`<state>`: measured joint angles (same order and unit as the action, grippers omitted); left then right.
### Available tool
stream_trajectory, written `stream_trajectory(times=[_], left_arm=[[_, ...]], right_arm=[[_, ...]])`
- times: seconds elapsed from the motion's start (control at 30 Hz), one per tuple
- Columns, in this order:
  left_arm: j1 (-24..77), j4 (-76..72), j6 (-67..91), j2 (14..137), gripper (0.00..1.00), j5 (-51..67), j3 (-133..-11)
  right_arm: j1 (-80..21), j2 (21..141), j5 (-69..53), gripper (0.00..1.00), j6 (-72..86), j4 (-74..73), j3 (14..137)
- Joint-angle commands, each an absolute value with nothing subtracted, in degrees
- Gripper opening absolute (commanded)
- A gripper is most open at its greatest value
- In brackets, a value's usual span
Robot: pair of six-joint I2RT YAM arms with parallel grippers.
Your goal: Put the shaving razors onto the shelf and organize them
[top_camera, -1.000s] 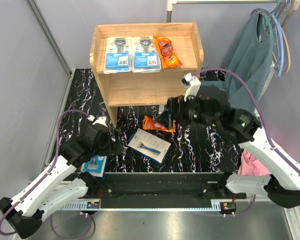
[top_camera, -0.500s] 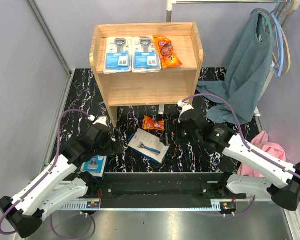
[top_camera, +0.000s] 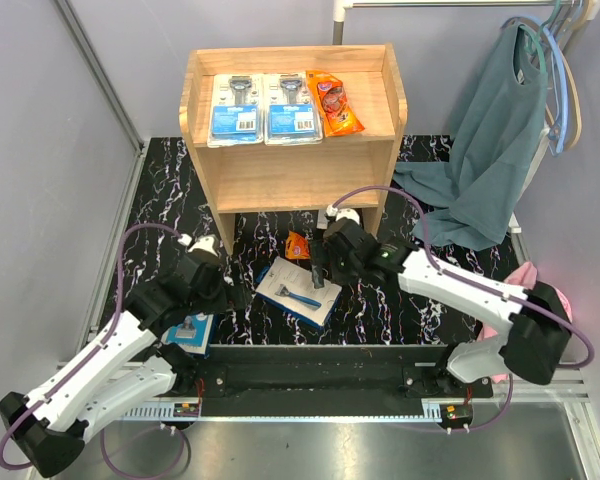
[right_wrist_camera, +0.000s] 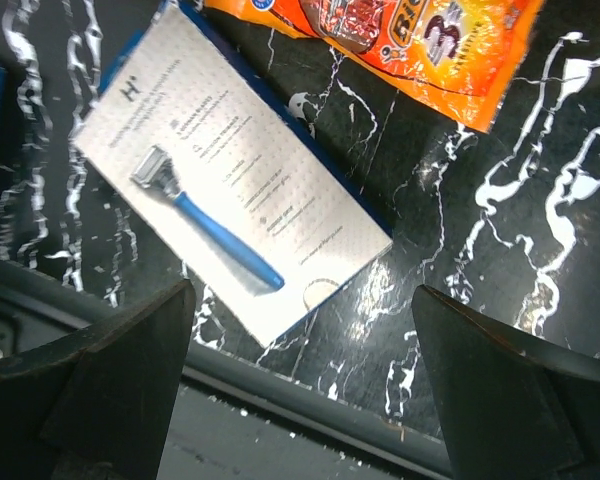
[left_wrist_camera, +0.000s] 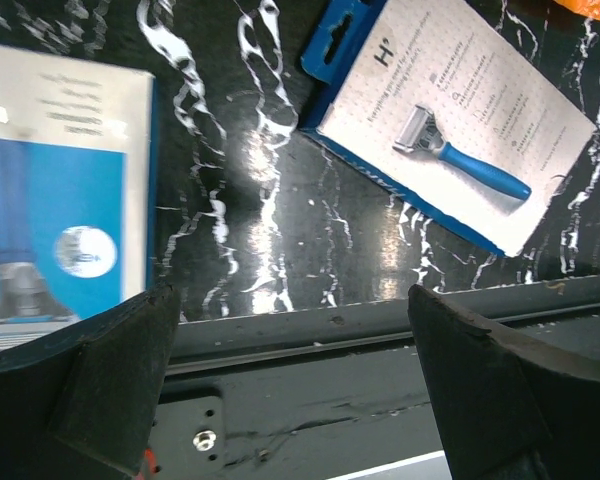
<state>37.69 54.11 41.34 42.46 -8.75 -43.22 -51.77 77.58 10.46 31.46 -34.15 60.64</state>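
Black white-veined tabletop [top_camera: 420,300], grey walls [top_camera: 40,150] around. 2 razor packs [top_camera: 270,108] lie atop the wooden shelf [top_camera: 290,180], 2 more on the tabletop; left gripper [left_wrist_camera: 290,330] and right gripper [right_wrist_camera: 300,340] gape wide, empty.

Both the left arm [top_camera: 105,355] and the right arm [top_camera: 455,288] wear glossy white shells, joined by black motor housings [top_camera: 170,292] that bulk up just behind each claw. A purple cable [top_camera: 119,265] loops out behind the left claw [left_wrist_camera: 292,295] and a second one arches behind the right claw [right_wrist_camera: 303,290], each ending at a small white cap [top_camera: 202,243]. The fingers [left_wrist_camera: 90,370] are dark, matte, wedge-shaped slabs on either side of each claw's middle.
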Motion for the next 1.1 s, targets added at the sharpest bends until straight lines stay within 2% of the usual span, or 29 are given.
stream_trajectory(times=[0.0,0.2,0.4,0.73,1.07], left_arm=[[37.62,46.42,47.27,41.22,0.99,-2.21,-37.11],[37.62,37.54,52.73,40.52,0.99,2.19,-30.33],[37.62,36.12,53.18,41.4,0.99,2.72,-29.44],[37.62,36.39,53.09,40.52,0.99,2.37,-29.09],[37.62,36.12,52.47,40.34,0.99,1.58,-29.97]], right_arm=[[-52.21,82.26,10.9,1.0,28.65,-29.54,63.54],[-49.58,89.11,8.79,1.0,28.04,-27.69,65.65],[-45.79,92.55,4.05,1.0,29.71,-25.93,65.39],[-46.23,95.63,-6.85,0.99,31.29,-22.85,64.16],[-52.02,98.08,-10.81,0.99,32.43,-22.76,63.72]])
